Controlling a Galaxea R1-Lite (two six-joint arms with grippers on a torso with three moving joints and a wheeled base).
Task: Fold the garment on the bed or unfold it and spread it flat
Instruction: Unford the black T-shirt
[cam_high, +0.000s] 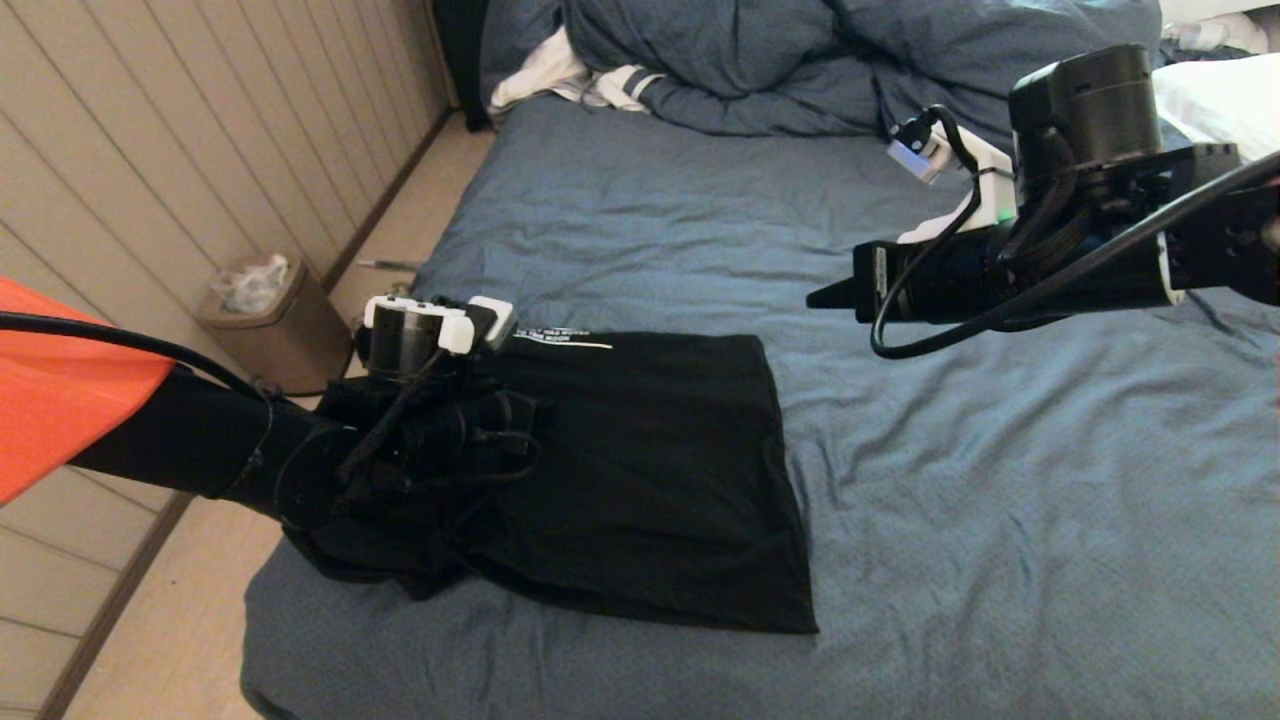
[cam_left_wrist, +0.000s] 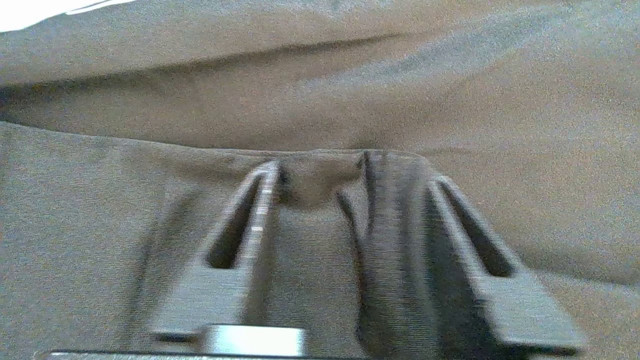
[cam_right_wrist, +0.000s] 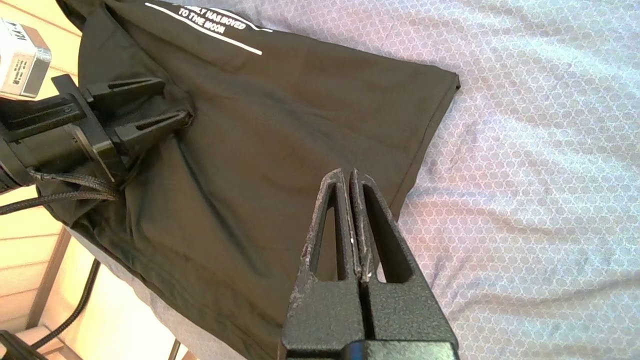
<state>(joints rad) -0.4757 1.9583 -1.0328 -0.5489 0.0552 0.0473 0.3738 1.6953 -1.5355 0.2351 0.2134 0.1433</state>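
Note:
The garment (cam_high: 650, 480), a black T-shirt, lies folded in a rough rectangle on the near left part of the bed (cam_high: 1000, 500). A strip of white lettering (cam_high: 560, 338) shows at its far edge. Its left side is bunched under my left arm. My left gripper (cam_high: 510, 400) rests low on that bunched side. In the left wrist view its fingers (cam_left_wrist: 260, 200) stand apart, open, with a fold of the garment (cam_left_wrist: 320, 250) lying between them. My right gripper (cam_high: 815, 298) hovers above the bed to the right of the shirt, shut and empty (cam_right_wrist: 348, 172).
A bunched blue-grey duvet (cam_high: 750, 60) and a white striped cloth (cam_high: 560, 80) lie at the head of the bed. A lined brown bin (cam_high: 265, 320) stands on the floor by the panelled wall at left. Bare sheet (cam_right_wrist: 525, 150) stretches right of the shirt.

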